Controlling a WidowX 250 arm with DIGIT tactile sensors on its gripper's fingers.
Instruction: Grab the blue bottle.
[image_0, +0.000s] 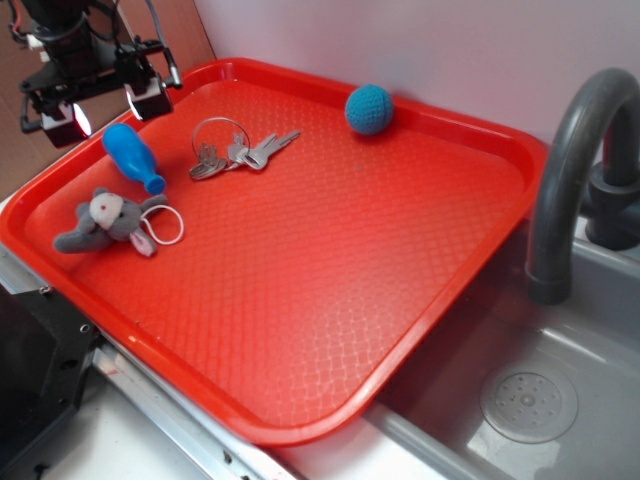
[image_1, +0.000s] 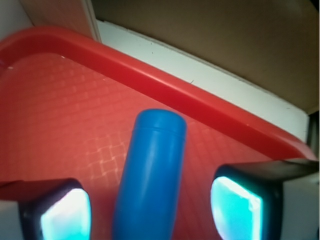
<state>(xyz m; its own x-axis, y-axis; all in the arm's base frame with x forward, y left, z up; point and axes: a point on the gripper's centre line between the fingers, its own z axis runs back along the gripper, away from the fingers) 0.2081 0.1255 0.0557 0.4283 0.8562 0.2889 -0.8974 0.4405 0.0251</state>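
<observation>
In the exterior view, a red tray is seen filling most of the surface, with a grey sink and a dark curved tap at the right edge. The blue bottle is laid on its side near the tray's far left corner, its wide base pointed toward the left rim and its narrow neck toward the middle of the tray. The gripper is held just above and behind the bottle's base, and its two fingers are spread apart with nothing held between them. A small grey plush toy with a white ring is placed just in front of the bottle, close to the left edge. A bunch of keys on a ring is found just beside the bottle, toward the far edge. A teal ball is set against the far rim, well apart from the bottle.

In the wrist view, the bottle is shown lengthwise between the two finger pads, its flat base pointed toward the tray's raised rim. Clear gaps are visible on both sides, so the bottle is not touched by either pad. A pale strip and a brown surface are seen beyond the rim.
</observation>
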